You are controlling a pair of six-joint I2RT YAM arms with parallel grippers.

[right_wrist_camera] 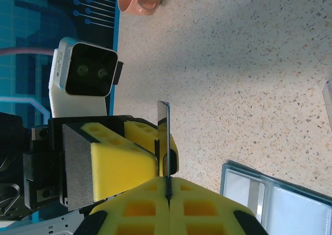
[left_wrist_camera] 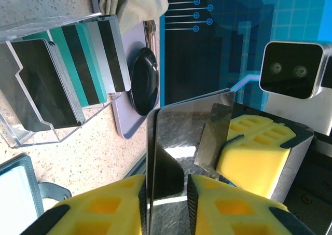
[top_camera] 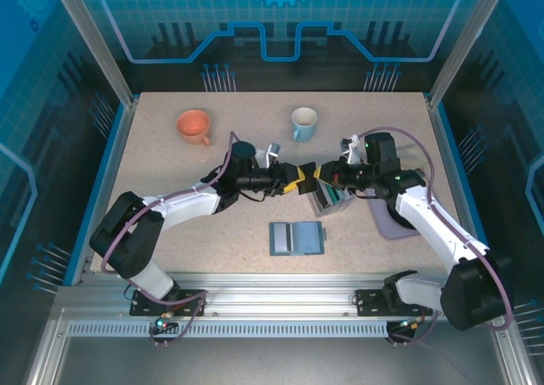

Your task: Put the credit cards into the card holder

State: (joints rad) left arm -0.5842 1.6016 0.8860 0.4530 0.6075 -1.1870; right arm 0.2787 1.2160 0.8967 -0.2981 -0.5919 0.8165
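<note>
A dark glossy credit card (left_wrist_camera: 176, 136) hangs in the air between the two grippers over the table's middle. My right gripper (right_wrist_camera: 168, 182) is shut on one edge of it. My left gripper (left_wrist_camera: 167, 185) straddles the opposite end, one pad against the card and a small gap at the other pad. The remaining credit cards (left_wrist_camera: 78, 64), teal, dark and white, stand in a clear slotted rack (top_camera: 331, 200) just below the grippers. The teal-blue card holder (top_camera: 296, 238) lies open and flat on the table nearer the arm bases.
An orange cup (top_camera: 194, 127) and a pale blue cup (top_camera: 303, 123) stand at the back of the table. A purple tray (top_camera: 393, 223) with a black rounded object (left_wrist_camera: 144, 79) and a cloth (left_wrist_camera: 137, 1) lies beside the rack on the right.
</note>
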